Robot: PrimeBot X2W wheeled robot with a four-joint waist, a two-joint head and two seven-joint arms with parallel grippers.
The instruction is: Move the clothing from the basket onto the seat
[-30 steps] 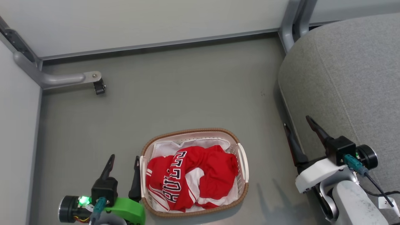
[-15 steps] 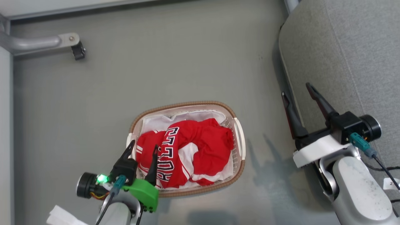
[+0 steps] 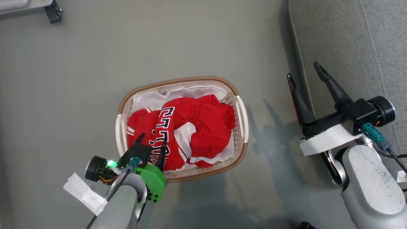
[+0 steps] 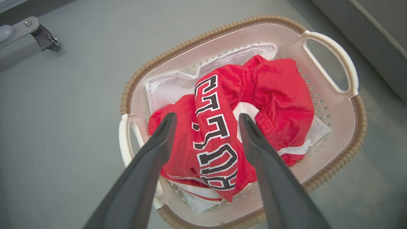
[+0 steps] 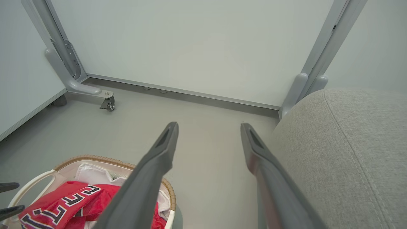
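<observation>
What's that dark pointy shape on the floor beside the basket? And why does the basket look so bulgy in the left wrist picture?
Head view: it's a soft shadow on the floor, between the basket and the seat, probably cast by the open right gripper. Left wrist view: the wide-angle lens curves the basket outward, while the clothing looks sharp.

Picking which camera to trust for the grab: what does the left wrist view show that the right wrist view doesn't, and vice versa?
Left wrist view: the whole rim of the basket and the full pile of clothing, with the open left gripper framing its lettering from above. Right wrist view: the wall panels, the rounded top of the seat, and the open right gripper over bare floor. Shared: part of the basket and clothing, a caster, the seat's edge.
</observation>
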